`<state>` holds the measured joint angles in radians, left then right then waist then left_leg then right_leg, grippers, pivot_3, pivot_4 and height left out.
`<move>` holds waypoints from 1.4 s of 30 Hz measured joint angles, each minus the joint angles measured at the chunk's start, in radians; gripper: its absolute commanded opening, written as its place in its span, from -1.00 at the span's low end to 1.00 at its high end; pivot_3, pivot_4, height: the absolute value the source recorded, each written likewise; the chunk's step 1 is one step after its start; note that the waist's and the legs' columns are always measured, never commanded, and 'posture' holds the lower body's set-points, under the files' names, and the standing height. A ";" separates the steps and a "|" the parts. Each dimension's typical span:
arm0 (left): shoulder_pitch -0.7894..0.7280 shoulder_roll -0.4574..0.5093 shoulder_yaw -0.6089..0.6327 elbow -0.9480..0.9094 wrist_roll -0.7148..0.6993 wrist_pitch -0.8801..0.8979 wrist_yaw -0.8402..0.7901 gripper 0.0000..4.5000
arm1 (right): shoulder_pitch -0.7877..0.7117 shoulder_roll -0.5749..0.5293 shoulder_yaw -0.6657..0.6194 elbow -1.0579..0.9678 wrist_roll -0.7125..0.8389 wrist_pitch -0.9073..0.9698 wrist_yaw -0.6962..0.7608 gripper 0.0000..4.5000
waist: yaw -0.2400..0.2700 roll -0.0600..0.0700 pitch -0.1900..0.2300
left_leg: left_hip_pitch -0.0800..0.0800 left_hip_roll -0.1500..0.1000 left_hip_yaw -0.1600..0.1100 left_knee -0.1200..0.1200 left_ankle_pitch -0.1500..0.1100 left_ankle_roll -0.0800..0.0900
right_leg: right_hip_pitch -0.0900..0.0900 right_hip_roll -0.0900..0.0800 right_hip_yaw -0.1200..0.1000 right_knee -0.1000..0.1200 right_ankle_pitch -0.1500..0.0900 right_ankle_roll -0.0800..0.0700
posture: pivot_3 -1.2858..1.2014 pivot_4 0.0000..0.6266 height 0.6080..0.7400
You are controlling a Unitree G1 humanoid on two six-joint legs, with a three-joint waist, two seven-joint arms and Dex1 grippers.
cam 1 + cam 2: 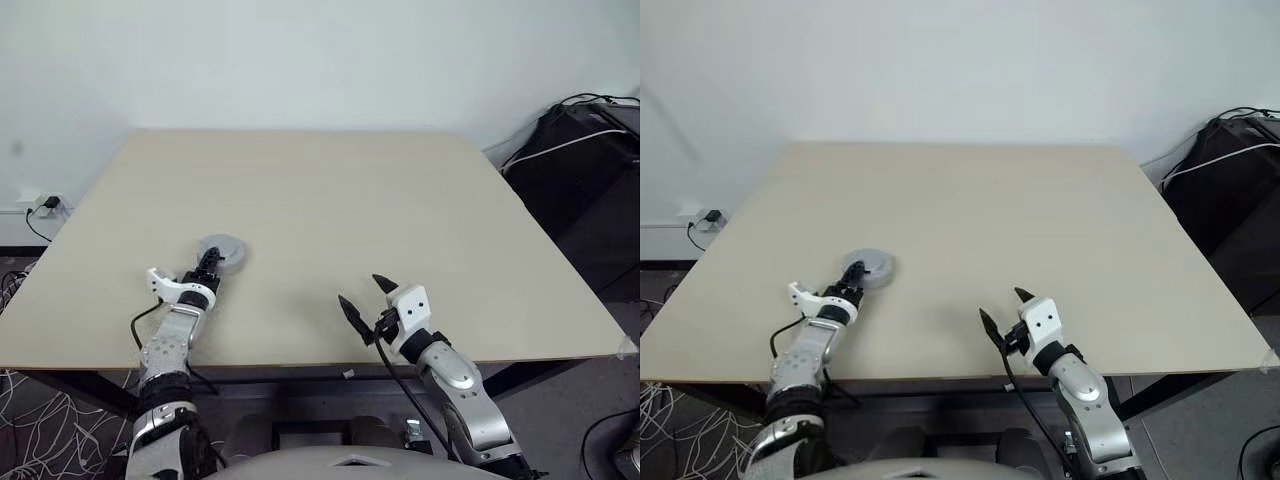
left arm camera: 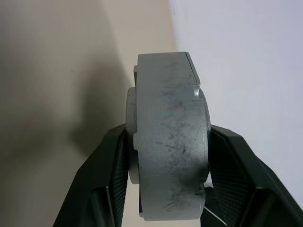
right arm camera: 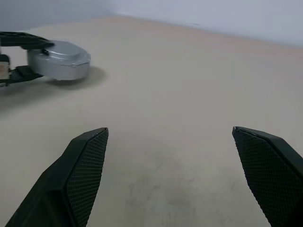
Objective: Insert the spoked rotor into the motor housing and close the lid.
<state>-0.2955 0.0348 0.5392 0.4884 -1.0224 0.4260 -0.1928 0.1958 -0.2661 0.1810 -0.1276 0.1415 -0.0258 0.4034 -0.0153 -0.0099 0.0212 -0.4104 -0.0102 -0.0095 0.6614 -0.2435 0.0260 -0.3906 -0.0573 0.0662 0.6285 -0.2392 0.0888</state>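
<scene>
Left gripper [image 1: 210, 263] low over the table [image 1: 330, 210], clamping the grey motor housing [image 1: 222, 252]; right gripper [image 1: 368, 294] level, jaws wide.

No text, label, brand, number or sign can be read anywhere in these pictures. The round grey metal disc-shaped part [image 2: 170, 142] shows only scuffs and scratches on its rim, with no lettering. The pale beige wooden counter [image 1: 400, 220] bears no markings, and the white housings on the arms carry nothing legible.
</scene>
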 measured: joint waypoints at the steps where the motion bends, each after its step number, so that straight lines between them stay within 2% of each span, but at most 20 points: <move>1: -0.013 0.000 0.002 0.017 0.006 -0.006 0.000 -0.06 | 0.005 -0.002 0.000 0.000 -0.001 -0.005 0.006 1.00 | 0.000 0.000 0.000 | 0.000 0.000 0.000 0.000 0.000 0.000 | 0.000 0.000 0.000 0.000 0.000 0.000 | 0.03 -1.00 1.00; 15: -0.122 0.017 0.065 0.165 0.100 -0.074 0.020 -0.06 | 0.012 -0.001 -0.002 0.004 -0.018 -0.010 0.019 1.00 | 0.004 -0.001 0.000 | 0.003 0.000 0.000 0.001 0.001 0.000 | 0.004 0.000 0.000 0.000 0.002 0.002 | 0.03 -1.00 1.00; 16: -0.123 0.017 0.065 0.166 0.104 -0.072 0.023 0.27 | 0.012 0.000 -0.002 0.004 -0.018 -0.010 0.018 1.00 | 0.004 -0.001 0.000 | 0.005 0.000 0.000 0.001 0.001 0.000 | 0.007 0.000 0.000 0.000 0.002 0.001 | 0.03 -1.00 1.00; 21: -0.118 0.015 0.063 0.154 0.112 -0.052 0.030 0.96 | 0.011 0.002 -0.002 0.007 -0.019 -0.009 0.016 1.00 | 0.003 -0.001 0.000 | 0.014 0.001 0.000 0.000 0.001 0.000 | 0.014 0.000 0.000 0.000 0.001 0.001 | 0.03 -1.00 1.00; 30: -0.056 0.017 0.052 0.048 0.111 0.051 0.036 0.98 | 0.011 0.004 -0.002 0.011 -0.022 -0.006 0.013 1.00 | -0.003 -0.001 0.000 | 0.015 0.001 -0.001 -0.001 0.001 -0.001 | 0.014 -0.001 0.001 0.000 0.002 0.001 | 0.03 -1.00 1.00; 42: 0.138 -0.008 0.019 -0.235 0.081 0.230 0.095 0.98 | 0.009 0.006 -0.003 0.021 -0.022 0.009 0.011 1.00 | -0.010 0.003 -0.006 | 0.017 0.001 -0.001 -0.002 -0.003 -0.005 | 0.014 -0.002 0.002 0.000 0.001 0.000 | 0.03 -1.00 1.00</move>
<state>-0.1574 0.0264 0.5580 0.2538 -0.9410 0.6563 -0.0975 0.2048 -0.2606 0.1779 -0.1061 0.1191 -0.0165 0.4145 -0.0254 -0.0065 0.0148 -0.3937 -0.0087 -0.0102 0.6596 -0.2463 0.0213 -0.3766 -0.0597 0.0680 0.6284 -0.2382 0.0887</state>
